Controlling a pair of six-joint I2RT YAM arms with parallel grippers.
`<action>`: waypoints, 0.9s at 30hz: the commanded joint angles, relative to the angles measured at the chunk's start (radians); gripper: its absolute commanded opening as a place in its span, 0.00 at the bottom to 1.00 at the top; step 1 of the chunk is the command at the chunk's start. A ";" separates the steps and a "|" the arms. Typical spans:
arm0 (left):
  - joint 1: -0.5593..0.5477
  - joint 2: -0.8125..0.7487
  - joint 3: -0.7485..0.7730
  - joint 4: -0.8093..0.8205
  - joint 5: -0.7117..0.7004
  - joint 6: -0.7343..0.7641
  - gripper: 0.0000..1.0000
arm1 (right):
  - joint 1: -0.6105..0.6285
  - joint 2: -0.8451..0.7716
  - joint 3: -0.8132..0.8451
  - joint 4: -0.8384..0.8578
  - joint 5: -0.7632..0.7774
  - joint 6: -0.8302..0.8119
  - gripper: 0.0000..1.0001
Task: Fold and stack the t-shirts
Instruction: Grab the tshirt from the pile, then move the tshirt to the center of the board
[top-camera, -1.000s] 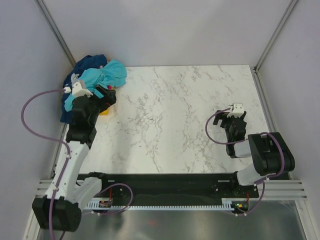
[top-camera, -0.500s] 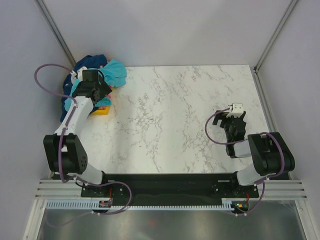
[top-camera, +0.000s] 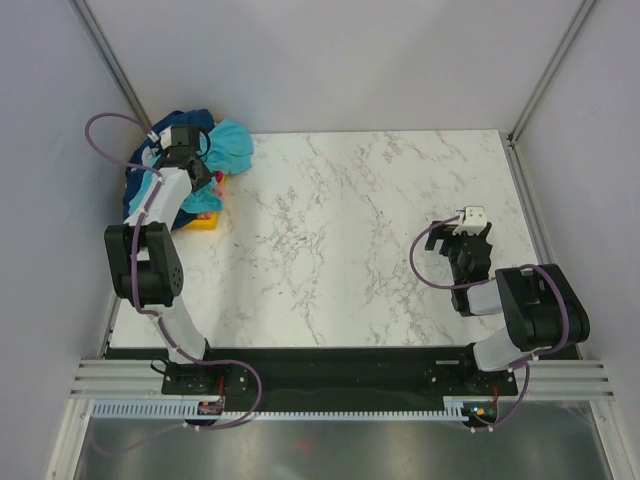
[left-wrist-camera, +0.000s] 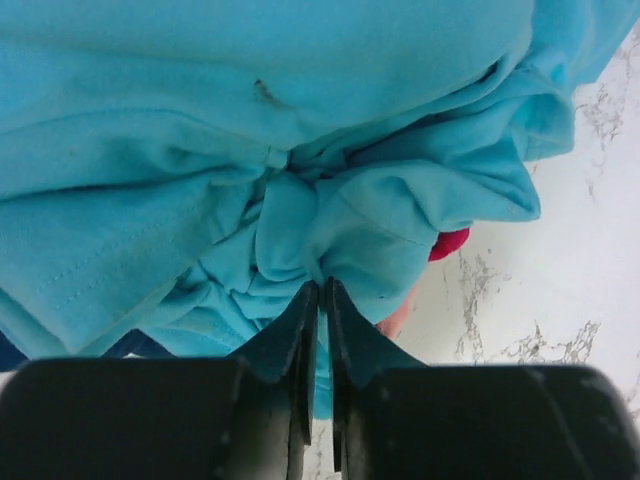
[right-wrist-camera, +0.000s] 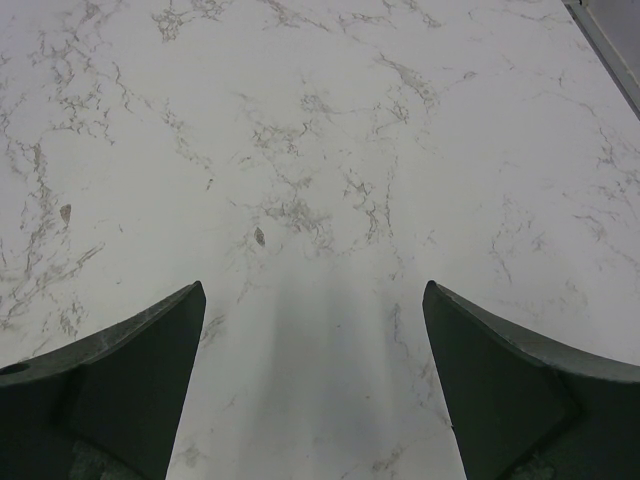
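Observation:
The t-shirts lie in a crumpled heap at the table's back left corner. A turquoise t-shirt (top-camera: 232, 143) is on top, with a navy one (top-camera: 188, 121) behind it and a bit of a red one (top-camera: 217, 180) at the front. My left gripper (top-camera: 203, 176) reaches into the heap. In the left wrist view the left gripper (left-wrist-camera: 321, 286) is shut on a bunched fold of the turquoise t-shirt (left-wrist-camera: 250, 120), with the red cloth (left-wrist-camera: 450, 243) peeking out to the right. My right gripper (top-camera: 470, 226) hangs open over bare marble at the right, nothing between its fingers (right-wrist-camera: 313, 295).
A yellow tray (top-camera: 206, 222) sits at the front of the heap, partly under the left arm. The marble table (top-camera: 350, 220) is walled by grey panels on three sides. The left arm's purple cable loops over the heap.
The left arm stretched further back into the heap and its jaws went from wide open to closed on the turquoise cloth. The right arm stayed still.

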 joint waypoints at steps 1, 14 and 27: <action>0.002 0.008 0.073 0.050 -0.019 0.048 0.10 | 0.002 -0.002 0.008 0.034 0.006 -0.008 0.98; -0.250 -0.223 0.344 0.065 -0.071 0.246 0.02 | 0.003 -0.001 0.010 0.032 0.006 -0.006 0.98; -0.713 -0.295 0.608 0.044 -0.225 0.556 0.02 | 0.003 -0.002 0.010 0.032 0.006 -0.008 0.98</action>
